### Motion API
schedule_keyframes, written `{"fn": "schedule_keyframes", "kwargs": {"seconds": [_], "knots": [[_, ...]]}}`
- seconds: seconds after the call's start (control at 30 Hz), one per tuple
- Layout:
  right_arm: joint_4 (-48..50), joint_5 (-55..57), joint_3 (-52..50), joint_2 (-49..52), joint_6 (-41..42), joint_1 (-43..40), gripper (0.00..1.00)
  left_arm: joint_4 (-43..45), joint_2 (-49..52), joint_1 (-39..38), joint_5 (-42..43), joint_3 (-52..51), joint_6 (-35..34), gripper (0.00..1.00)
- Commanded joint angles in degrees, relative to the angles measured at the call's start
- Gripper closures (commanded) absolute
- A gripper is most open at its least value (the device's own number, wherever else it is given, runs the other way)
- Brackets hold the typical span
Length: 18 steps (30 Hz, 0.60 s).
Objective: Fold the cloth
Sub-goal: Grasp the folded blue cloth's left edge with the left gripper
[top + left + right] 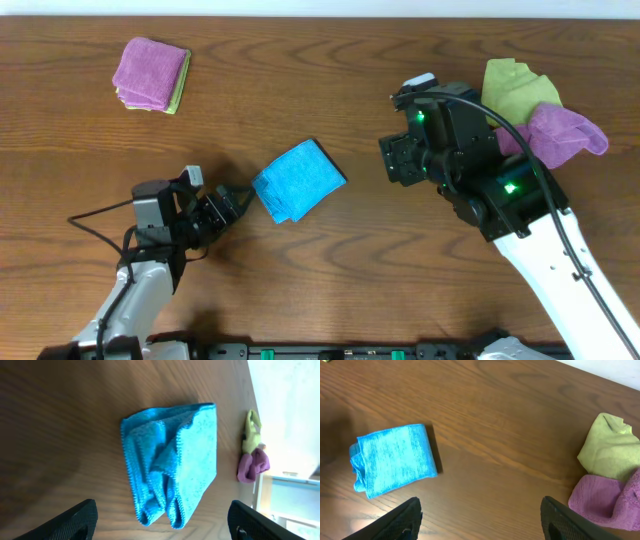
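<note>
Several layers showed in the cloth (298,181), which lay as a compact blue bundle near the middle of the surface (330,70), turned at an angle to its edges. The left wrist view showed looped folds along the near end and stacked hems along one side. The hems were not quite flush and one inner layer was bunched.

Left hand (238,199): fingers spread wide apart and holding nothing, just beside the bundle's left end. Whether a fingertip touched the fabric could not be told.

Right hand (397,160): fingers likewise apart and empty, to the right of the bundle and clear of it.

Other items noted were a folded purple cloth on a yellow-green one (150,74) at the far left, and a loose yellow-green cloth (513,88) touching a loose purple cloth (566,135) at the far right. All were well apart from the blue bundle.

Assessment: the folding itself appeared essentially complete, since the cloth rested unsupported in a small folded shape with neither hand on it. What remained, in my judgement, was at most squaring the uneven hems and drawing both arms back.
</note>
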Motion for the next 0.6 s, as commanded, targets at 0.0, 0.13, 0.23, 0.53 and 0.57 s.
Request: {"fn": "schedule_keyframes", "kwargs": {"seconds": [0.0, 0.13, 0.23, 0.53, 0.57], "knots": [[-0.26, 0.07, 0.39, -0.76, -0.9, -0.31, 0.24, 3.04, 2.34, -2.08, 1.01, -0.37, -1.77, 0.15], [-0.33, -0.74, 0.39, -0.76, -0.9, -0.31, 0.24, 9.01, 6.51, -4.11, -0.02, -0.35, -3.69, 0.15], [-0.72, -0.74, 0.39, -0.76, -0.9, -0.31, 0.24, 12.37, 9.62, -4.26, -0.15, -0.35, -4.22, 0.15], [-1.95, -0.72, 0.39, -0.76, -0.9, -0.31, 0.24, 14.49, 15.82, -5.35, -0.96, -0.28, -5.86, 0.15], [-1.92, -0.7, 0.39, -0.76, -0.9, -0.31, 0.24, 14.91, 15.91, -5.86, -1.01, -0.28, -5.99, 0.15]]}}
